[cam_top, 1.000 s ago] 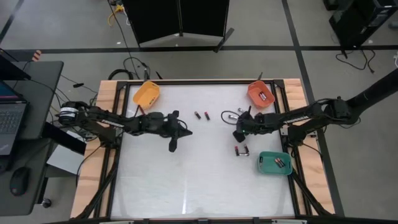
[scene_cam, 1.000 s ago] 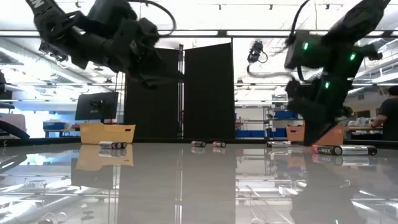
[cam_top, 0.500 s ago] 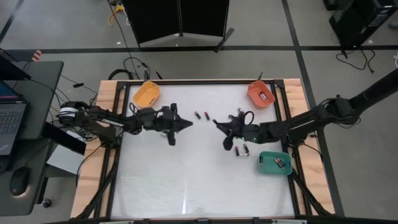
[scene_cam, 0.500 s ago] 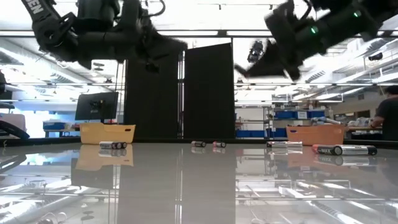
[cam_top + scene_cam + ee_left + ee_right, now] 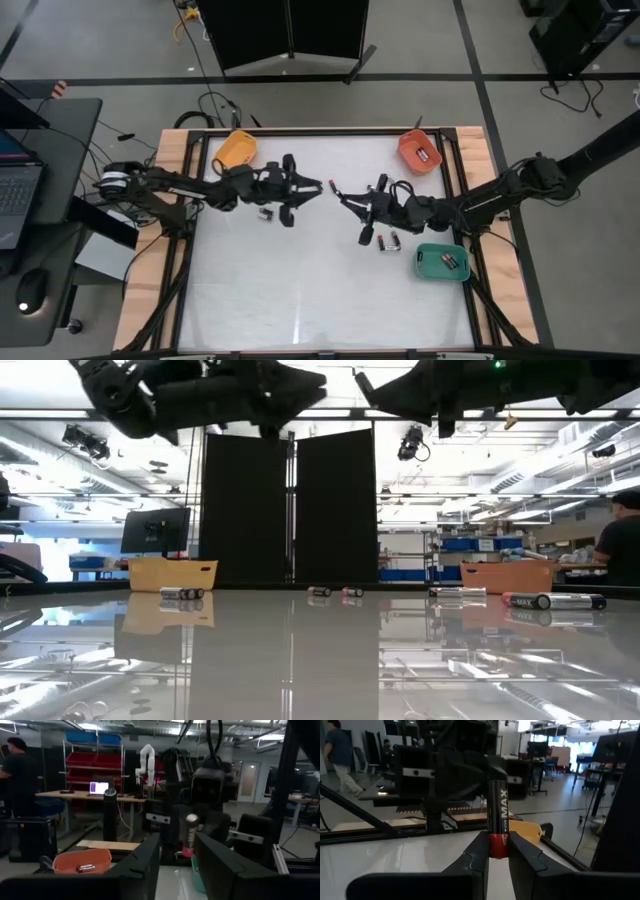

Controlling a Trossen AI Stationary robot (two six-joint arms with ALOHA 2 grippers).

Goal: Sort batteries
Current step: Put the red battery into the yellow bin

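Note:
High above the table's middle, my right gripper [image 5: 497, 842] [image 5: 337, 190] is shut on a black battery [image 5: 497, 810] with a red end. My left gripper [image 5: 177, 845] [image 5: 318, 186] faces it from the left, open, fingertips close to that battery [image 5: 191, 827]; I cannot tell whether they touch it. Two batteries [image 5: 265, 213] lie on the table under the left arm. Three more [image 5: 384, 240] lie beside the green tray [image 5: 443, 270]. A further pair [image 5: 335, 592] lies below the grippers. My right gripper pinches the battery's red end [image 5: 498, 845] between its two fingertips. The fingers come level from the table's right side and lie across the battery. Its black end sticks out past the fingers. The battery is lifted well clear of the table.
An orange tray [image 5: 237, 150] stands at the far left. A red-orange tray [image 5: 414, 150] with batteries is at the far right, and the green tray at the right holds batteries too. The near half of the white table [image 5: 320, 300] is bare. People move in the room behind.
My right gripper has risen from beside the three batteries near the green tray, tipped from pointing down to level, and gone toward the table's left. My left gripper has lifted, turned level and moved right toward it, uncovering two batteries on the table.

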